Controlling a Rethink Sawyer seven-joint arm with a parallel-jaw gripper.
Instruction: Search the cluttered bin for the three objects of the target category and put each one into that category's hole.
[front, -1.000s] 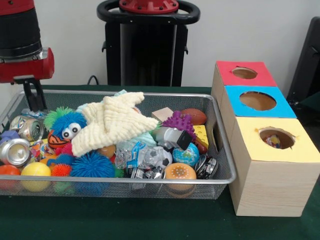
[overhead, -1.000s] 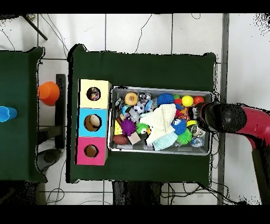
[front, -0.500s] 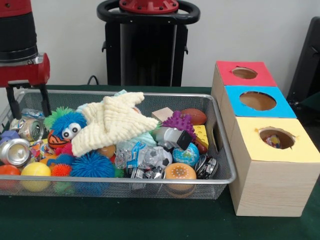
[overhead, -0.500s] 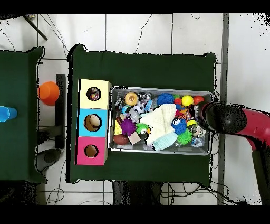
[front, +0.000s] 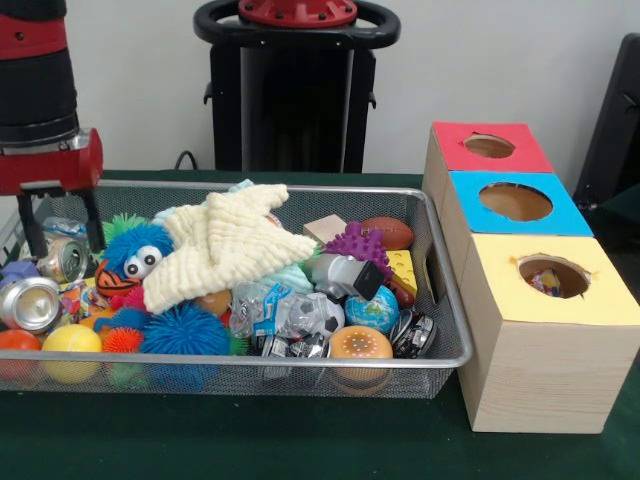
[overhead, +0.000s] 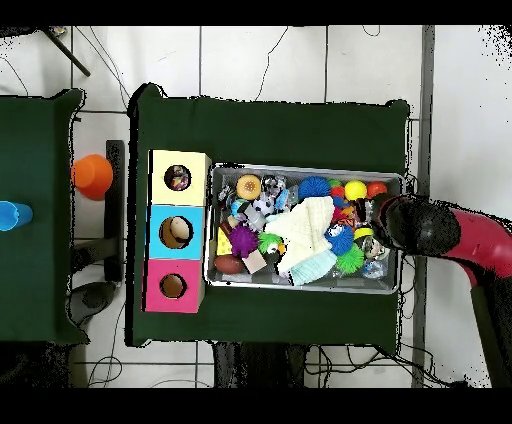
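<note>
The gripper (front: 60, 215) hangs with its two fingers spread apart, empty, over the left end of the wire bin (front: 300, 362) as I face it, its tips just above a crushed can (front: 62, 258). A cream starfish toy (front: 225, 245) sprawls over the pile at the bin's middle. The three-hole box (front: 530, 290) stands against the bin's right end.

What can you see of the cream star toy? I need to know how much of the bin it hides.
The cream star toy is a ribbed, knitted-looking plush with five blunt arms. It lies flat, slightly tilted, on top of the pile in the middle of the wire bin, resting against the blue googly-eyed fuzzy toy and covering things beneath.
</note>
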